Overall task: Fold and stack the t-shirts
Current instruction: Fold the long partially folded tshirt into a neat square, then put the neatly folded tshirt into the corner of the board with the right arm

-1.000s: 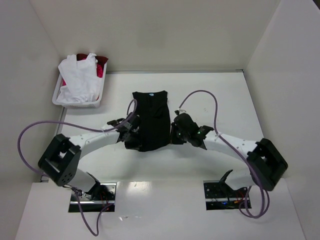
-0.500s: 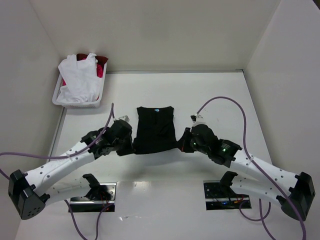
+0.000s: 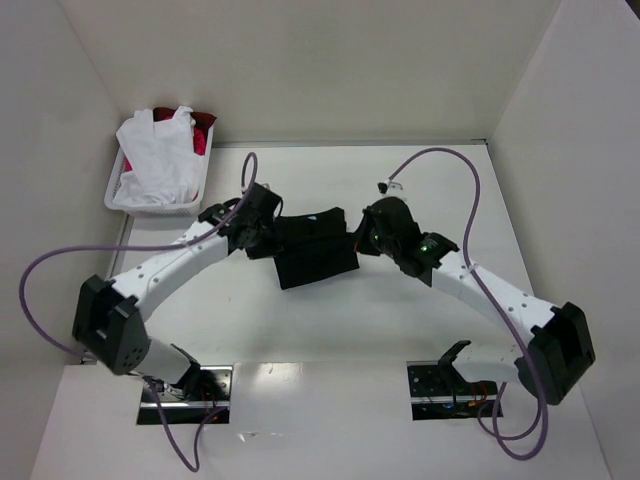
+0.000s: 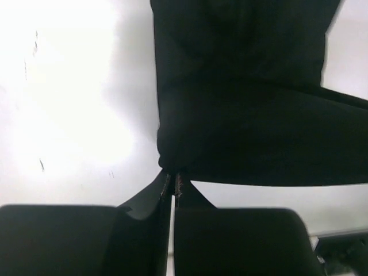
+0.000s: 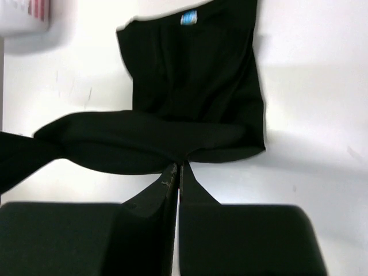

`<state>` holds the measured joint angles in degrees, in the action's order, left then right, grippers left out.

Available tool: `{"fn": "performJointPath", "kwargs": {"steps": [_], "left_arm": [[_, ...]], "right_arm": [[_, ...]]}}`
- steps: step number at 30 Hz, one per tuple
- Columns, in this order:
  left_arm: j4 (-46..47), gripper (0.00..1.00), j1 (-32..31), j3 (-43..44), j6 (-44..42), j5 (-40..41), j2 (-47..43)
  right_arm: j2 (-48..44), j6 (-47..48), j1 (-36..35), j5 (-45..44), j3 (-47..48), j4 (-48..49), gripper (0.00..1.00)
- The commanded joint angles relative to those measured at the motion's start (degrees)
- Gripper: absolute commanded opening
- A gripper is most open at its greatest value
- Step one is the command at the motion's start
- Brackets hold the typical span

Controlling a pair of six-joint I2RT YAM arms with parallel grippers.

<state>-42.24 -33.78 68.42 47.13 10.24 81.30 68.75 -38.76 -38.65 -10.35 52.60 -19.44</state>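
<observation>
The black t-shirt (image 3: 315, 252) lies mid-table, its near end lifted and doubled back over the rest. My left gripper (image 3: 268, 237) is shut on its left edge; in the left wrist view the fingers (image 4: 172, 183) pinch the black cloth (image 4: 247, 115). My right gripper (image 3: 358, 240) is shut on its right edge; the right wrist view shows the pinch (image 5: 177, 167), the black shirt (image 5: 195, 92) and its light-blue neck label (image 5: 188, 18). A white t-shirt (image 3: 160, 155) and a red one (image 3: 202, 133) lie in the basket.
The white basket (image 3: 118, 201) stands at the table's back left corner. White walls close the table on the left, back and right. Purple cables loop above both arms. Two black mounts sit at the near edge.
Both grippers have moved away from the arm bases toward the back, carrying the shirt's near edge up and over the rest. The shirt now looks shorter and doubled.
</observation>
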Motion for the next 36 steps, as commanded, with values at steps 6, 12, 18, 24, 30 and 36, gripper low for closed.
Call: {"fn": "performJointPath", "kwargs": {"steps": [6, 12, 18, 24, 30, 36], "left_arm": [[4.9, 0.0, 11.7, 11.0, -12.8, -6.2, 15.6], [5.4, 0.02, 16.4, 23.0, -15.6, -8.5, 28.0], [8.8, 0.63, 20.6, 30.3, -17.7, -13.4, 36.9], [9.5, 0.99, 23.6, 37.6, -18.8, -14.1, 40.8], [12.3, 0.95, 24.1, 32.8, -20.1, -17.6, 37.9], [15.2, 0.94, 22.3, 23.5, -18.1, -17.6, 32.2]], "right_arm": [[14.0, 6.3, 6.0, 1.7, 9.7, 9.7, 0.01], [24.7, 6.9, 10.8, 4.7, 15.3, 14.5, 0.05], [37.3, 8.1, 15.1, 5.1, 24.0, 15.8, 0.39], [42.9, 8.9, 18.2, 5.6, 32.7, 15.8, 0.67], [38.4, 9.8, 18.2, 9.4, 29.1, 16.6, 0.66], [33.6, 9.8, 18.2, 20.3, 16.8, 19.5, 0.76]]}}
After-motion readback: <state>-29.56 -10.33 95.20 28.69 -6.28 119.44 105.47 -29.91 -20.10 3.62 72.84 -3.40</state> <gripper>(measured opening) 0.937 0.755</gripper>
